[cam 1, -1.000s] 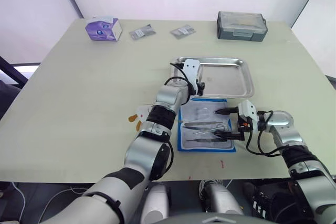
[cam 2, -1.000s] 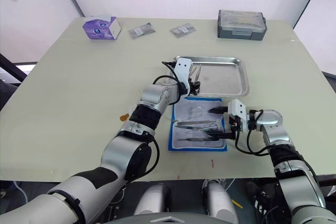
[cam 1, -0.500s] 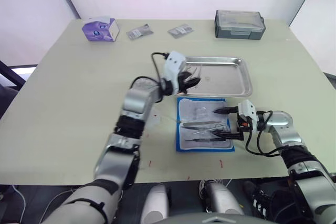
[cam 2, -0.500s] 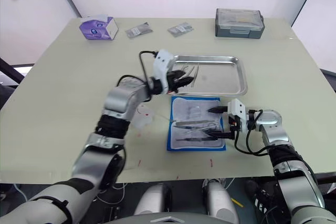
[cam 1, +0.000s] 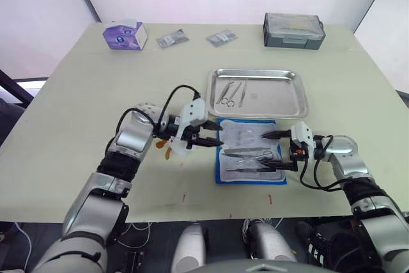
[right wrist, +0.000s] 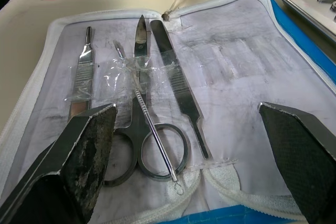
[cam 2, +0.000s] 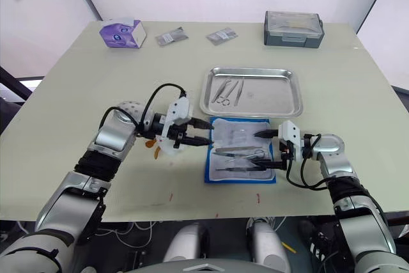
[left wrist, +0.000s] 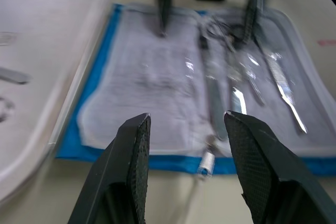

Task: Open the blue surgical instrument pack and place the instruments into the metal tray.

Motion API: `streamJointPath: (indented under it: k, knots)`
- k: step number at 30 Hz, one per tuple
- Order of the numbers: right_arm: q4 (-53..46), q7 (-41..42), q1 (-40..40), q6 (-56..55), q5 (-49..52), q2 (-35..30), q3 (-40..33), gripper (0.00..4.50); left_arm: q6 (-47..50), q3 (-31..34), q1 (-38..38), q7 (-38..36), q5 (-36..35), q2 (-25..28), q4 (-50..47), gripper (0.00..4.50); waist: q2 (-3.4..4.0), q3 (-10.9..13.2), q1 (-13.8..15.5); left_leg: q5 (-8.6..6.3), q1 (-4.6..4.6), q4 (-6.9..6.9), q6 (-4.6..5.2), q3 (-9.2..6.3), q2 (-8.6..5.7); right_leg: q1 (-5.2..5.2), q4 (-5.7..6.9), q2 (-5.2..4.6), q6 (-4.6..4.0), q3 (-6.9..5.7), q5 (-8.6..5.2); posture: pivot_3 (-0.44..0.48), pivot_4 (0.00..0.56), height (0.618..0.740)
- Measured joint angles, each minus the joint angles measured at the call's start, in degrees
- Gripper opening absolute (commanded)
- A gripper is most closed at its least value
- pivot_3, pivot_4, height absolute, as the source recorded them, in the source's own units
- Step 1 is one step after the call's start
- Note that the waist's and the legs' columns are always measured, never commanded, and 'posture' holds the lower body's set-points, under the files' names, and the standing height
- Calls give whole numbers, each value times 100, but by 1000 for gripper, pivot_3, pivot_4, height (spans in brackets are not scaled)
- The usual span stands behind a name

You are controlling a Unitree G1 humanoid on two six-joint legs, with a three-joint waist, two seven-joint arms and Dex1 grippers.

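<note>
The blue surgical instrument pack (cam 1: 250, 151) lies opened flat just in front of the metal tray (cam 1: 281, 97), its white lining up. Several instruments (right wrist: 142, 129) sit taped in its near half: scissors, forceps and a slim handle. A few instruments (cam 1: 231, 92) lie in the tray's left part. My left gripper (cam 1: 215, 137) is low at the pack's left edge, open and empty, pointing across it. My right gripper (cam 1: 270, 151) faces it from the pack's right edge, open wide over the lining, its fingers (right wrist: 89, 145) either side of the instruments and holding nothing.
A purple tissue box (cam 1: 125, 34), two grey sachets (cam 1: 172, 39) and a grey lidded box (cam 1: 293, 30) line the far edge of the table. A white scrap with an orange bit (cam 1: 167, 146) lies under my left wrist.
My left gripper has drawn back from over the tray's left part and come down at the pack's left edge. The right gripper has stayed put.
</note>
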Motion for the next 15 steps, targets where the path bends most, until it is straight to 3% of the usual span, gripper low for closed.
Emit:
streamJointPath:
  k: [15]
  knots:
    - [-30,34,47,-6,3,-23,-2,4500,-1128,-350,-383,61,620,-684,1209,2343,0,0,11,-1,-2,3,2,-1,0,0,1,2,1,2,0,0,150,731]
